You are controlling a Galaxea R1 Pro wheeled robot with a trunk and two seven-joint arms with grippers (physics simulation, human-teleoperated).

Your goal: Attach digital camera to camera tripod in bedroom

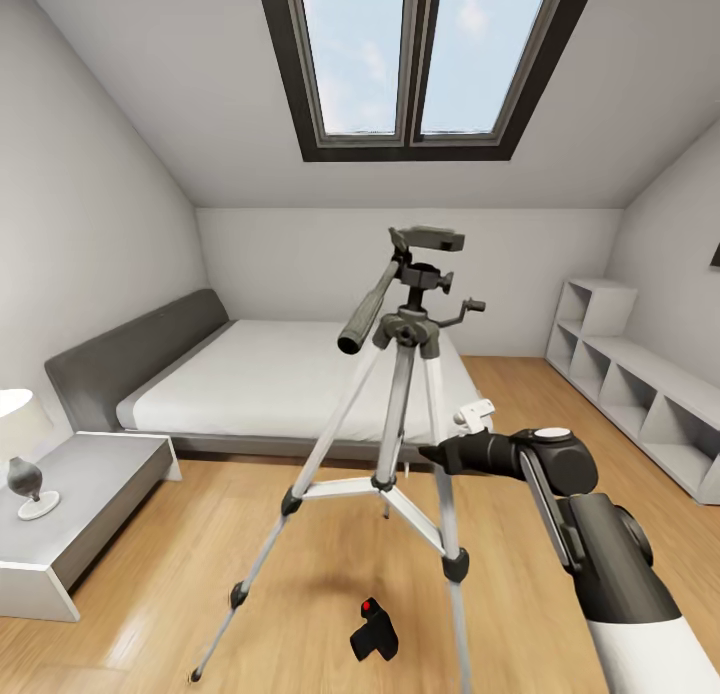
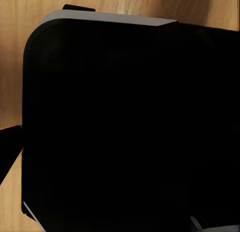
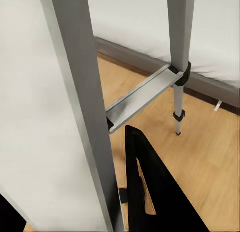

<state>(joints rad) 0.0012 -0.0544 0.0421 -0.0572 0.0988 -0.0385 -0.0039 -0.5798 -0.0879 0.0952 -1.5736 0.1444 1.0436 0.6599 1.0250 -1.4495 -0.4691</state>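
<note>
The bedroom has a bed point(image 1: 300, 374) and a wood floor point(image 1: 560, 414). The tripod point(image 1: 400, 414) stands on the floor by the bed's foot. The camera point(image 1: 373, 631) lies on the floor between its legs. The right arm point(image 1: 570, 514) has one leg between its fingers. I cannot tell if either arm's fingers are open or closed.

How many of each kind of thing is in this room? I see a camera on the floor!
Digital camera: 1
Camera tripod: 1
Bed: 1
Lamp: 1
Nightstand: 1
Shelf unit: 1
Skylight: 1
Total: 7
</note>
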